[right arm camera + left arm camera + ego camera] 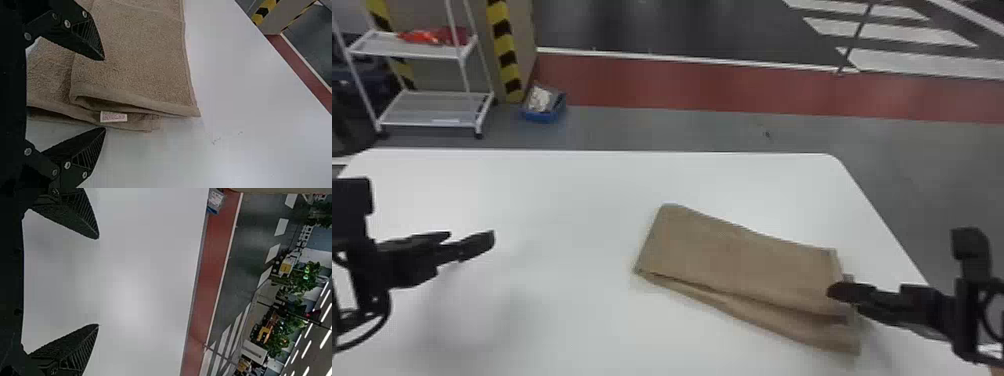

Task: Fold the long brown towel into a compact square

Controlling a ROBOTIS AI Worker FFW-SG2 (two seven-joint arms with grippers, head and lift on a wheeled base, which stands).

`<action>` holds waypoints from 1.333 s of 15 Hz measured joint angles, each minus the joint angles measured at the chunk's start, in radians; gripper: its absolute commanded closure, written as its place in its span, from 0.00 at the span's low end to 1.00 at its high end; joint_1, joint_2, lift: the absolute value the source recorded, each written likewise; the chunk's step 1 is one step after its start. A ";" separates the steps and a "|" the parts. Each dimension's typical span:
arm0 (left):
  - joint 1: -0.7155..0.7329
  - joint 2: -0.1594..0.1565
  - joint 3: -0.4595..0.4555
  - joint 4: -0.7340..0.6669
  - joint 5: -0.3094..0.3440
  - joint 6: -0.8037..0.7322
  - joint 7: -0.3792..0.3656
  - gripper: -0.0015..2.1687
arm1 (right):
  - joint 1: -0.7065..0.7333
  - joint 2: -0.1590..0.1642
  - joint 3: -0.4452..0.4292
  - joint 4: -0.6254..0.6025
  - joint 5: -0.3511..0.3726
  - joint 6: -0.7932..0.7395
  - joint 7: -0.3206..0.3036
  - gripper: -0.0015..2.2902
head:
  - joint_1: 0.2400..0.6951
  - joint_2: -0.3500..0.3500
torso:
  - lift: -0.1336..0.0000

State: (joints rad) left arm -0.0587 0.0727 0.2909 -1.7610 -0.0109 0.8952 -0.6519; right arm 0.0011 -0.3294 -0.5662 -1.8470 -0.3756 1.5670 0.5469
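Observation:
The brown towel [732, 255] lies folded into a long strip right of the table's middle, its layers slightly offset along the near side. My right gripper [839, 290] is at the towel's right end. In the right wrist view the open right gripper [105, 94] has one finger over the towel [133, 51] and the other beside its hemmed end, where a small white label [113, 116] shows. My left gripper [477, 242] is over the table's left part, away from the towel; the left wrist view has the left gripper [98, 282] open with nothing between its fingers.
The white table [557, 200] carries the towel, with its rounded far corner beyond it. Past the far edge stand a white shelf cart [427, 50] and a blue bin [544, 106] on the floor.

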 measured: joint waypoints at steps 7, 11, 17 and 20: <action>0.000 0.001 0.005 0.002 0.000 -0.001 -0.001 0.04 | -0.054 0.003 0.039 0.022 0.028 0.000 -0.005 0.53 | 1.00 0.32 | 0.07; 0.002 0.001 0.008 0.003 0.000 -0.003 -0.002 0.04 | -0.145 0.001 0.087 0.097 0.092 0.000 -0.007 0.53 | 1.00 0.33 | 0.07; 0.002 0.001 0.012 0.001 0.000 -0.003 -0.005 0.04 | -0.281 0.001 0.171 0.273 0.186 0.000 -0.004 0.53 | 1.00 0.34 | 0.07; 0.003 0.001 0.014 0.001 0.000 -0.003 -0.005 0.04 | -0.306 0.003 0.177 0.287 0.188 0.001 -0.006 0.53 | 1.00 0.35 | 0.07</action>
State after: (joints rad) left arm -0.0553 0.0736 0.3050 -1.7605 -0.0107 0.8919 -0.6565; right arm -0.3048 -0.3267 -0.3892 -1.5595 -0.1879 1.5676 0.5407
